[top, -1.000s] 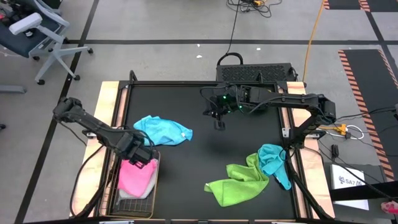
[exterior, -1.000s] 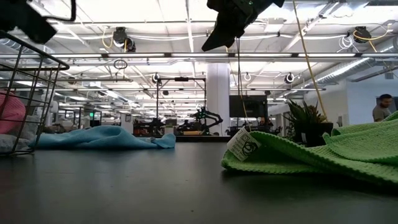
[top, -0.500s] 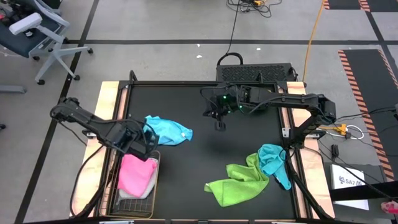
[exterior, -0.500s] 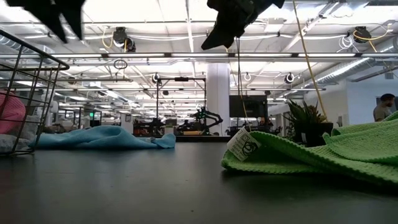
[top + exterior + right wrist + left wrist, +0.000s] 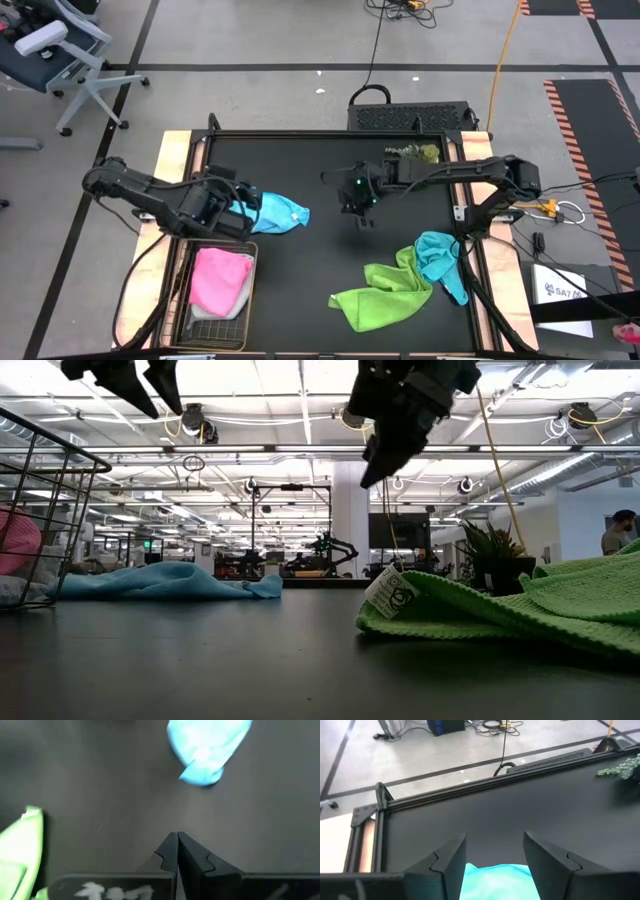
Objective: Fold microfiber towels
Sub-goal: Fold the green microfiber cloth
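High view: black counter (image 5: 330, 160) with a wood edge down each side; left pincer (image 5: 243, 203) at about 9 o'clock, hanging over the near end of the light blue towel (image 5: 277, 212), fingers (image 5: 451, 865) apart, nothing between them; left wrist view shows that towel (image 5: 495, 881) directly below the gap, not touched; right pincer (image 5: 362, 212) a little right of centre over bare counter, fingers (image 5: 172, 854) pressed together, holding nothing; right wrist view shows the blue towel (image 5: 206, 747) farther off and a corner of the lime green towel (image 5: 22, 845) to one side.

Pink towel (image 5: 218, 278) bunched in the wire mesh basket (image 5: 220, 325) at 8 o'clock, with a pale cloth (image 5: 243, 290) showing at its right edge; lime green towel (image 5: 380, 295) crumpled at 5 o'clock; teal towel (image 5: 440, 262) just beside it at 4 o'clock, overlapping its upper right end and lying just inside the counter's right edge; small potted plant (image 5: 412, 152) at 1 o'clock near the far edge.

Low view: both pincers (image 5: 140, 382) (image 5: 385, 455) raised above the counter; blue towel (image 5: 165, 580) flat at left; green towel (image 5: 500, 610) close at right with its label (image 5: 392, 592) turned up; basket (image 5: 40, 520) at far left.
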